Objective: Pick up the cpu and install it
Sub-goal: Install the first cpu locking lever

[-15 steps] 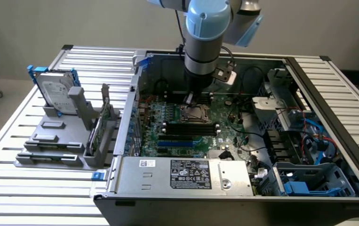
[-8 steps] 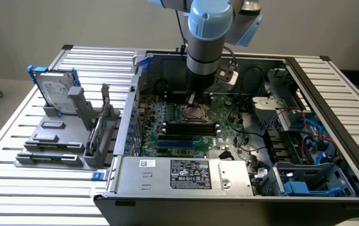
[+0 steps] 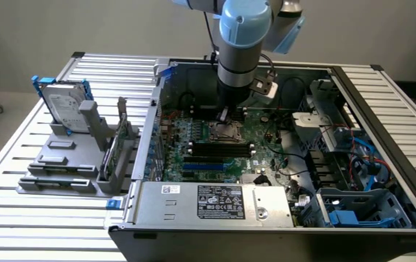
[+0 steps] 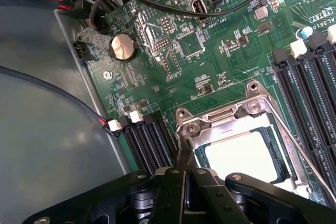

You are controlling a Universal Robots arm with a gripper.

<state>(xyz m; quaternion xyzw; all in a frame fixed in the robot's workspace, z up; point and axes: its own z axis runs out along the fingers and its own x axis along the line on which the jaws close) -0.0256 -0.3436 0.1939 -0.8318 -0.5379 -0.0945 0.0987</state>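
The arm's black hand point(image 4: 181, 174) hangs inside the open black computer case point(image 3: 382, 136), its fingers pressed together with nothing between them, the tips just at the edge of the dark square metal socket frame point(image 4: 247, 111) on the green motherboard point(image 4: 178, 51). The small flat square cpu point(image 4: 244, 156) with its pale silver-grey top lies within that frame, right beside the fingertips. Out on the slatted metal bench point(image 3: 18, 164), a rectangular silver hard drive point(image 3: 66, 103) stands upright in a grey holder point(image 3: 62, 164) at the exterior view's left.

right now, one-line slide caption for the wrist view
Shut hand poised at the edge of the motherboard's socket frame, with the cpu lying inside it.
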